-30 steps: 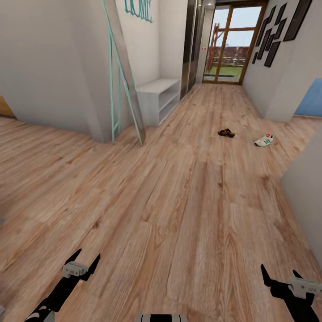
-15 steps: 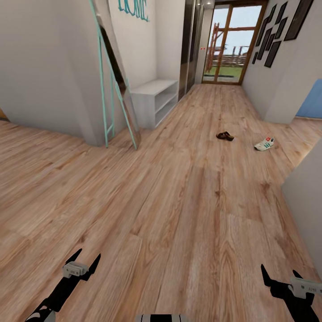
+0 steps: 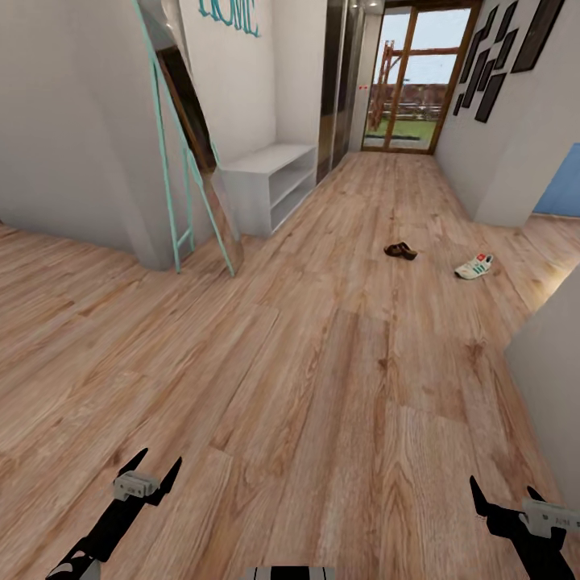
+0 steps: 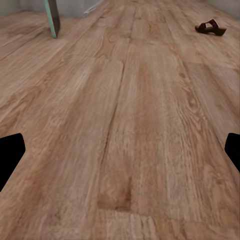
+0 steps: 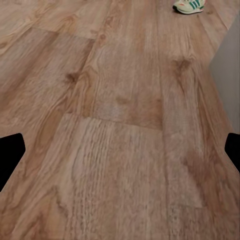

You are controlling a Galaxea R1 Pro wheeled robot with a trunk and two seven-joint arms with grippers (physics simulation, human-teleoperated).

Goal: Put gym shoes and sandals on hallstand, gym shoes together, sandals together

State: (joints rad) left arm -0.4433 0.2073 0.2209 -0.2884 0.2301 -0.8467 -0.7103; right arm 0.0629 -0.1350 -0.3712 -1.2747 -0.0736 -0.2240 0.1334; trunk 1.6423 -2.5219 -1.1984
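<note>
Shoes were the business here, and none had been lifted yet. Going left to right in the head view: the left end effector (image 3: 153,474) hung low at about seven o'clock, fingers spread and empty; the hallstand (image 3: 266,165) stood against the wall at eleven o'clock, its flat top and shelves bare; a brown sandal (image 3: 400,250) lay on the corridor floor (image 3: 322,362) near one o'clock, with a white gym shoe (image 3: 474,267) just beyond it toward two o'clock; the right end effector (image 3: 506,495) sat at five o'clock, likewise spread and holding nothing. Both pieces of footwear looked light. The sandal's wide strap probably flexes, so pinching the strap or the sole edge seemed safest; the gym shoe's padded heel collar or side wall would likely give a firm, non-slip hold.
</note>
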